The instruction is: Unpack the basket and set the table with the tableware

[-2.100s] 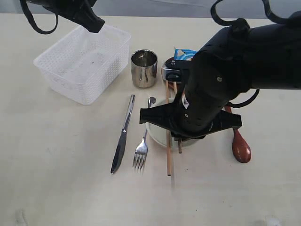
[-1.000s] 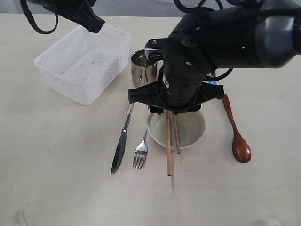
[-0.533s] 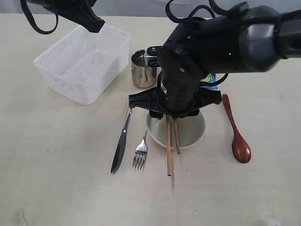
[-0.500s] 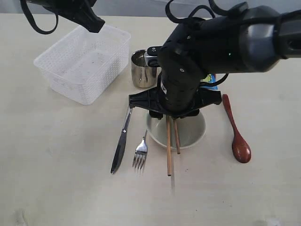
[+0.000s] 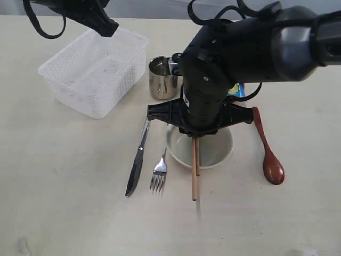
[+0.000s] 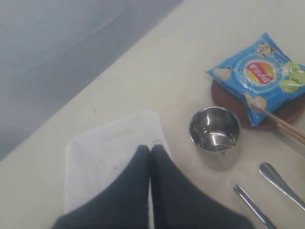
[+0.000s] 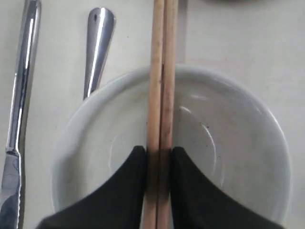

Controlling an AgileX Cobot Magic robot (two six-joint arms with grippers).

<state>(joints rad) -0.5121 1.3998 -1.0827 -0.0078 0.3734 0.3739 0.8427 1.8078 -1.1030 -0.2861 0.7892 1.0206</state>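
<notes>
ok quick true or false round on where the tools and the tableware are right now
1. The right tool is clamped on the chopsticks over the bowl. True.
2. The left tool is open wide. False: it is shut, above the basket.
3. The chip bag lies in the basket. False: it lies on the brown plate.
4. The steel cup stands upright on the table. True.
5. The wooden spoon sits inside the bowl. False: it lies on the table beside it.
</notes>
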